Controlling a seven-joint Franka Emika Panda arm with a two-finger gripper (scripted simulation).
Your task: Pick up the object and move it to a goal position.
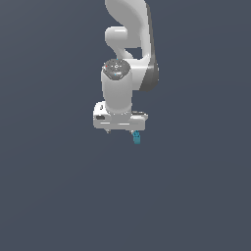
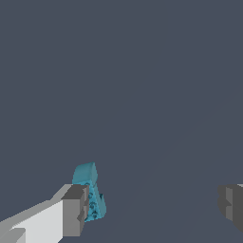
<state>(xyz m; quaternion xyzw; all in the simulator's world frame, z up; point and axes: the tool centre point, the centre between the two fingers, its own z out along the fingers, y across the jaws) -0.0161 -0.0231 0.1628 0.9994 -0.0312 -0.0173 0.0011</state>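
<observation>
The object (image 1: 137,138) is a tiny teal-blue elongated piece just under the white hand, toward the exterior view's right. My gripper (image 1: 121,132) points straight down over the dark grey floor. In the wrist view the gripper (image 2: 152,209) is wide open, its two grey pads far apart. The object (image 2: 90,192) stands right beside the inner face of one pad (image 2: 76,211), partly hidden by it. I cannot tell whether they touch. The other pad (image 2: 231,205) is far from the object and nothing else lies between the pads.
The white arm (image 1: 125,59) rises behind the hand toward the top of the exterior view. A plain dark grey surface (image 1: 59,196) fills everything else in both views.
</observation>
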